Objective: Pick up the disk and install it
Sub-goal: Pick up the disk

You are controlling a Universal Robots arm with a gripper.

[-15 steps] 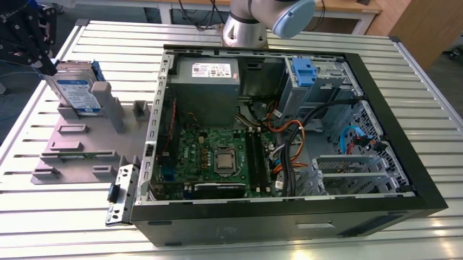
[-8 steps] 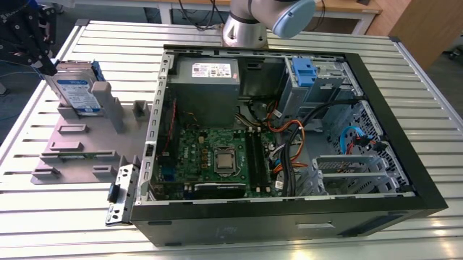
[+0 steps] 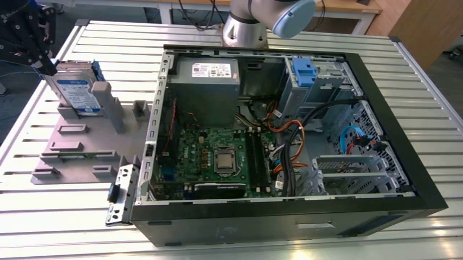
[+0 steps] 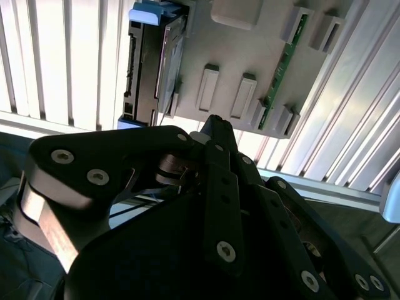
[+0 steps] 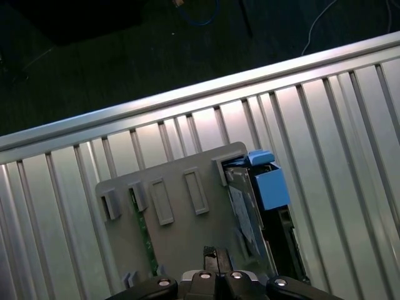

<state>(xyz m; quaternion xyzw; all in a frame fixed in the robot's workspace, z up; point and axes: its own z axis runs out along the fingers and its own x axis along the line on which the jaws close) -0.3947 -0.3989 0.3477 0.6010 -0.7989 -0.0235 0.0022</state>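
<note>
The disk (image 3: 78, 92) is standing on edge in the grey holder plate (image 3: 72, 142), near the bench's (image 3: 65, 233) edge at the exterior view's left, and is not yet lifted or installed. I am hovering the gripper (image 4: 215, 122) close by it, drawn narrow and carrying nothing. The open computer case (image 3: 289, 219) is lying beside the plate, with loose cables (image 3: 289, 135) crowding its bays.

A slatted metal table (image 3: 65, 227) carries a flat grey holder plate (image 3: 97, 142) toward the exterior view's left, an open black computer case (image 3: 289, 216) across the middle and right, and a small metal bracket (image 3: 121, 190) between them, just beside the case's near corner
</note>
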